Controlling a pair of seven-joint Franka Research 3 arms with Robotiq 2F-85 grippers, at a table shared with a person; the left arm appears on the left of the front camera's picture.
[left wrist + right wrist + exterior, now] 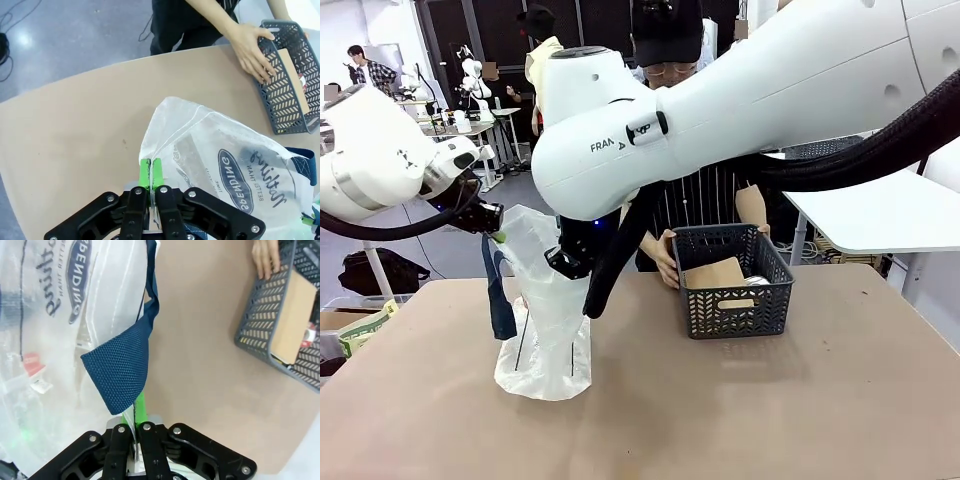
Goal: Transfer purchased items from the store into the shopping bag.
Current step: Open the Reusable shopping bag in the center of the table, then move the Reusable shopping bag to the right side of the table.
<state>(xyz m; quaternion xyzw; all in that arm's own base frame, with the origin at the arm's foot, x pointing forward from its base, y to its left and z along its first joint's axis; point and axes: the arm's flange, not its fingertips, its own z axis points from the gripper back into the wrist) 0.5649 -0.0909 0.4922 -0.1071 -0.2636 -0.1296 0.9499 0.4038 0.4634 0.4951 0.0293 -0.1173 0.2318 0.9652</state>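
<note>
Above tan table (770, 420), both wrist views: left pincer (151, 172), right pincer (140, 407) clenched on shopping bag (225, 150).

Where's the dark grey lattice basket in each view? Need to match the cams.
Front view: dark grey basket on the table, right of centre, in front of the person.
Left wrist view: upper right corner, cut by the right edge.
Right wrist view: upper right corner, cut by the top and right edges.
Shared landmark: the person's hand on the basket's rim.
</note>
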